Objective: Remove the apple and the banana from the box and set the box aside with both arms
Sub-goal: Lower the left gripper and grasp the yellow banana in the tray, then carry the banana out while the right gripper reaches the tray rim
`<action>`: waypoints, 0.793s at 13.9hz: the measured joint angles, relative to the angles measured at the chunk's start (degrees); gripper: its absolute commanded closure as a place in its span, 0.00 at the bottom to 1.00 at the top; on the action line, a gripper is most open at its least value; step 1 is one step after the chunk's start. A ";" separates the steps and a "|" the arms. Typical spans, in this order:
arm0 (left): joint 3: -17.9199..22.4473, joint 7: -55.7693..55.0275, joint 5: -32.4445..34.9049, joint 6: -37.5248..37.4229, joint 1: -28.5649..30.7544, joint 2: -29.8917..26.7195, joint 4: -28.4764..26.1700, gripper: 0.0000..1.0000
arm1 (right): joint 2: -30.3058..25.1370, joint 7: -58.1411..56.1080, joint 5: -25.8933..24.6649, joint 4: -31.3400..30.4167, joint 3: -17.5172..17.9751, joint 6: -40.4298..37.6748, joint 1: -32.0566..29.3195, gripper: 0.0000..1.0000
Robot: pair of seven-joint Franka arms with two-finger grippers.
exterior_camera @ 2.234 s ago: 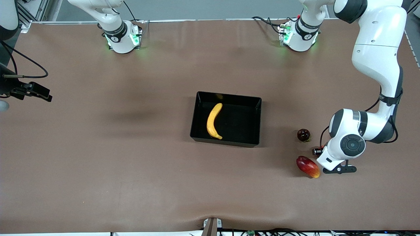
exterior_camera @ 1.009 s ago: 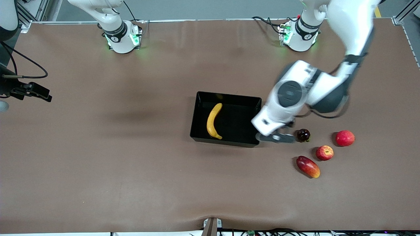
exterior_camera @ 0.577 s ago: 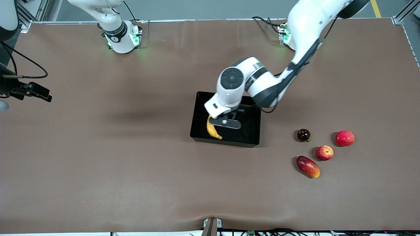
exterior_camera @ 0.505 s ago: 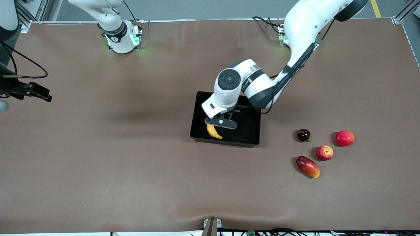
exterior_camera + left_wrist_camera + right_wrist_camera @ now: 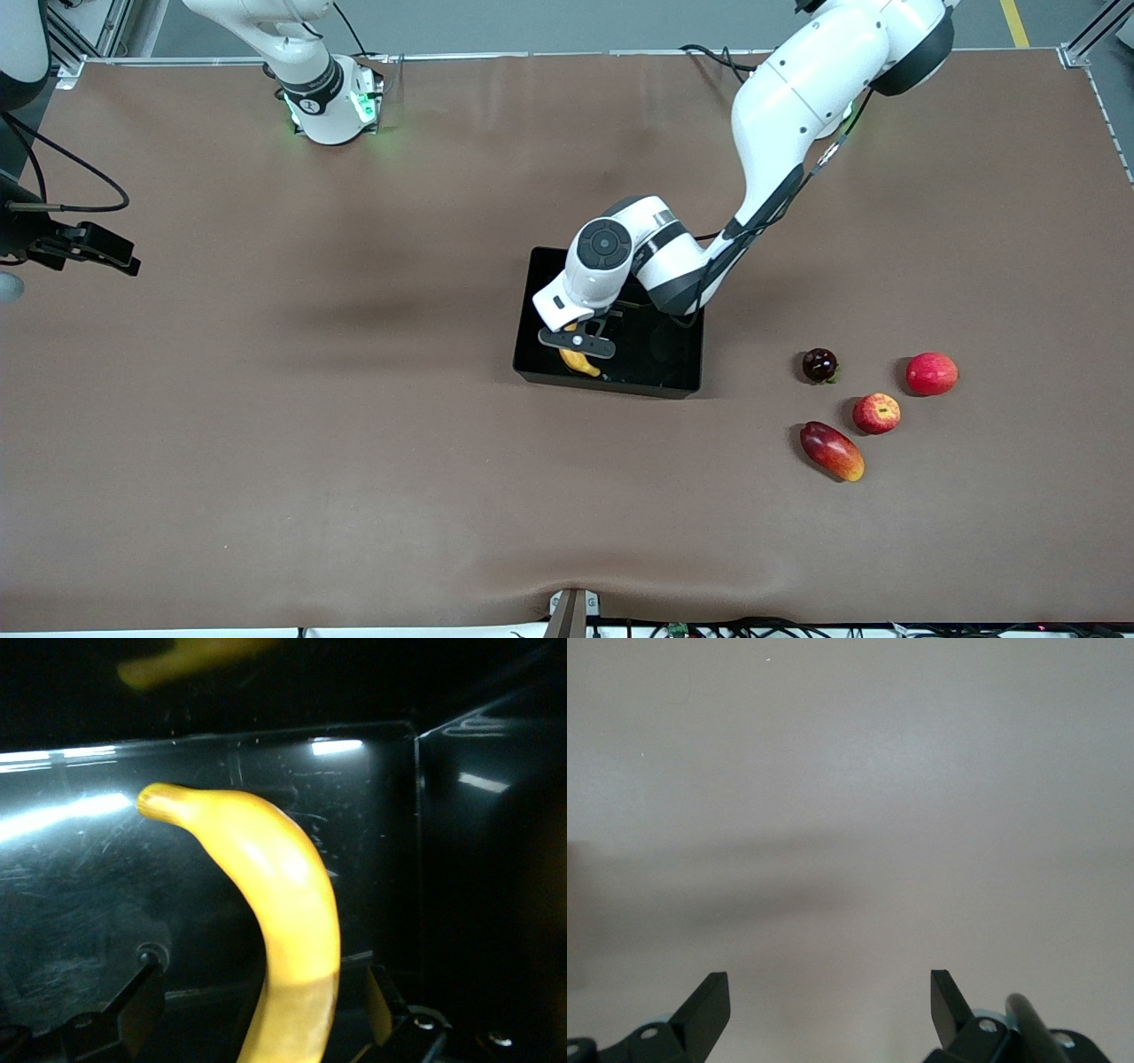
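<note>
1. Your left claw (image 5: pixel 261 1014) stood spread inside the box (image 5: pixel 687 297), fingers straddling the banana (image 5: pixel 283 912) beneath it, ready to pinch.
2. Your right claw (image 5: pixel 830 1005) waited, spread, over bare desk (image 5: pixel 354 461).
3. The apple (image 5: pixel 876 413) lay outside already.

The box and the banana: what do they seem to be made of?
The box: apparently glossy black plastic; its walls mirror light streaks and show fine scratches. The banana: smooth, evenly yellow, faintly shiny skin; whether real or imitation cannot be told.

text: none readable | labels: none | signs: none
</note>
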 measured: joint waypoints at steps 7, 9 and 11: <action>2.36 -0.07 0.16 1.44 -3.08 1.09 0.21 1.00 | 0.71 0.00 0.00 0.00 0.13 -0.01 0.00 0.00; 2.52 -0.08 0.52 0.43 -3.52 0.88 0.71 1.00 | 0.98 0.00 0.00 0.00 0.13 -0.02 0.00 0.00; 2.73 -0.08 2.32 -1.11 -3.40 0.33 1.63 1.00 | 1.12 0.00 0.00 0.00 0.07 -0.05 0.00 0.00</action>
